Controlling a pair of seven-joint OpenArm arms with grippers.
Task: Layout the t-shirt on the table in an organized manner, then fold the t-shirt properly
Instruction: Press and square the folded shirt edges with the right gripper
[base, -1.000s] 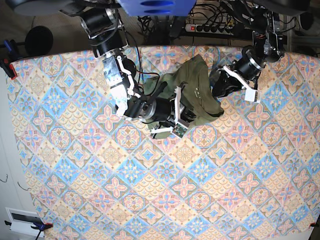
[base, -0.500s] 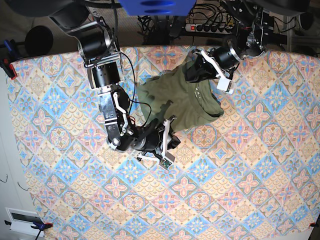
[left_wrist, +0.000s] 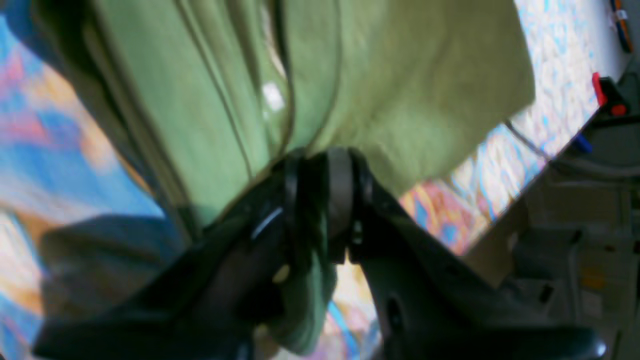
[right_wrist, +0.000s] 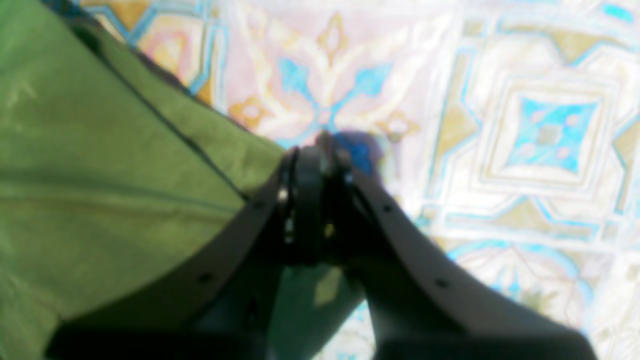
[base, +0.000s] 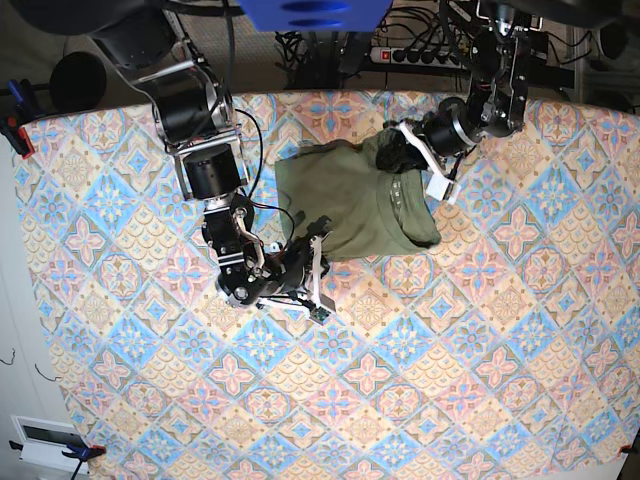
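Observation:
The olive-green t-shirt (base: 350, 200) lies partly spread on the patterned table (base: 450, 380), toward the back middle. My left gripper (base: 392, 152) is shut on the shirt's far right corner, near the neck. In the left wrist view the left gripper (left_wrist: 320, 165) pinches a fold of the t-shirt (left_wrist: 400, 80), whose white label (left_wrist: 272, 95) shows. My right gripper (base: 321, 242) is shut on the shirt's near edge. In the right wrist view the right gripper (right_wrist: 315, 155) clamps the hem of the t-shirt (right_wrist: 100, 175) just above the table (right_wrist: 500, 150).
A power strip (base: 420, 55) and cables lie behind the table's far edge. A red clamp (base: 15, 135) grips the table's left corner. The right arm's body (base: 205, 150) reaches over the table's back left. A white box (base: 45, 440) sits off the front left corner.
The left gripper has carried its shirt corner leftward along the back. The right gripper has drawn the near edge toward the front left. The bunched shirt now lies flatter and wider.

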